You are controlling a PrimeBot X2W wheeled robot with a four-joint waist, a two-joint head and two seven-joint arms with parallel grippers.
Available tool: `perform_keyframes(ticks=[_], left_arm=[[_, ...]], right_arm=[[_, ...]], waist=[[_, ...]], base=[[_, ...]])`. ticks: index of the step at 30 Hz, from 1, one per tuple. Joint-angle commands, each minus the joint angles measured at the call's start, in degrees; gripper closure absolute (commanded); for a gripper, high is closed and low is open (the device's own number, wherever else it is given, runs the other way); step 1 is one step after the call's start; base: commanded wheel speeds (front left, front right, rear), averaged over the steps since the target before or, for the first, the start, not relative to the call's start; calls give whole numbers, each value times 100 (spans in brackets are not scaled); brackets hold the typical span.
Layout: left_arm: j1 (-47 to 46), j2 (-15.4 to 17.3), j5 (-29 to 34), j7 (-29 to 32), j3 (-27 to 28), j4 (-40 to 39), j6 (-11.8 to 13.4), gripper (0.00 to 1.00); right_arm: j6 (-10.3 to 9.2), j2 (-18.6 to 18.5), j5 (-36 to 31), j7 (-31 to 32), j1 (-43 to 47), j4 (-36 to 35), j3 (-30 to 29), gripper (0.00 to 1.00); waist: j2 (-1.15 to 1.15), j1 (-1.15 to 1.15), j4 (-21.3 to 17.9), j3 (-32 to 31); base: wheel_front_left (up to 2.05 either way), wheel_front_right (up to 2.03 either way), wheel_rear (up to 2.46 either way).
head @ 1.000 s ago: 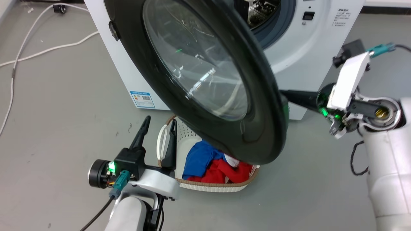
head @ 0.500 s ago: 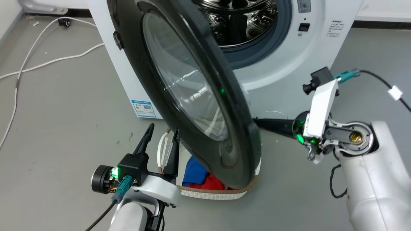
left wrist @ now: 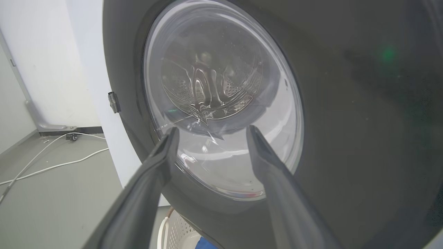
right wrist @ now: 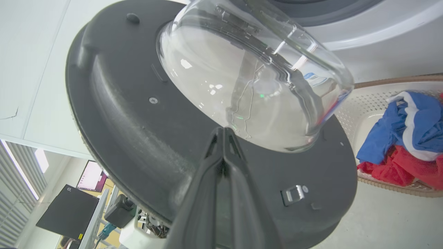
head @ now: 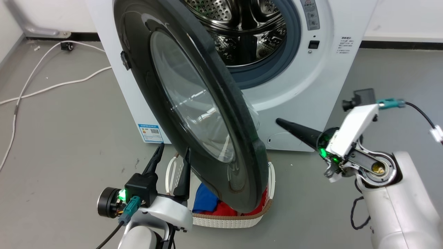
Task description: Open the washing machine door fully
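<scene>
Beside the washing machine door (head: 138,69), right claw (head: 279,121) is pressed together, left claw (head: 174,148) spread. It seems heavy, stiff, slippery; push its rim.

Grey floor (head: 62,145), white wall (head: 405,17) with black skirting (head: 401,44), white cables (head: 69,83) lying near the floor's left edge.
</scene>
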Motion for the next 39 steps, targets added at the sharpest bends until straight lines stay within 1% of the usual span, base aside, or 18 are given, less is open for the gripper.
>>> perform_keyframes(ticks=[1,3,4,7,14,15,16,18,19,22,25,29,33,34,36,39], left_arm=[[104,6,5,-15,47,3,-13,0],[116,27,14,-15,76,-10,-13,0],[116,27,14,-15,76,-10,-13,0],[201,44,27,-15,119,-17,-17,0],[285,44,-36,-15,215,16,-25,0],[285,44,-32,-15,230,18,-21,0],[287,50,-34,-15,262,24,-15,0],[293,56,-32,-15,289,23,-7,0],[293,56,-32,-15,289,23,-7,0],[297,59,-22,-15,322,33,2,0],[296,57,-20,-15,349,35,15,0],[308,56,-18,-15,392,34,31,0],[315,62,-8,-15,420,34,28,0],[312,64,-1,-15,424,35,29,0],[303,71,7,-15,434,46,27,0],[286,74,5,-15,442,62,15,0]], right_arm=[[1,13,-87,-361,168,34,-136,100],[1,11,-243,-746,240,-28,-286,100],[1,11,-243,-746,240,-28,-286,100],[1,1,-276,-1202,473,-167,-558,100],[1,-189,-570,-2193,1171,-748,-1062,99],[1,-208,-627,-2327,1286,-844,-1112,63],[1,-298,-775,-2614,1505,-1039,-1191,0],[1,-353,-1012,-2925,1707,-1256,-1233,0],[1,-353,-1012,-2925,1707,-1256,-1233,0],[1,-429,-1397,-3402,1958,-1595,-1245,0],[1,-649,-2165,-4004,2178,-1991,-1210,0],[1,-781,-3334,-4664,2434,-2423,-1142,0],[1,-774,-4424,-4943,2659,-2771,-1101,0],[1,-692,-4550,-4971,2714,-2826,-1075,0],[1,-647,-4937,-5045,2831,-2949,-1007,0],[0,-540,-5279,-5119,2993,-2954,-870,0]], waist=[[0,0,-47,-66],[0,0,-94,-97],[0,0,-94,-97],[0,0,-177,-148],[0,0,-320,-195],[0,0,-333,-195],[0,0,-363,-198],[0,0,-391,-200],[0,0,-391,-200],[0,0,-412,-206],[0,0,-419,-209],[0,0,-432,-217],[0,0,-445,-229],[0,0,-443,-232],[0,0,-437,-237],[0,0,-420,-245]], base=[[0,0,0],[0,0,0],[0,0,0],[0,0,0],[0,0,0],[0,0,0],[0,0,0],[0,0,0],[0,0,0],[0,0,0],[0,0,0],[0,0,0],[0,0,0],[0,0,0],[0,0,0],[0,0,0]])
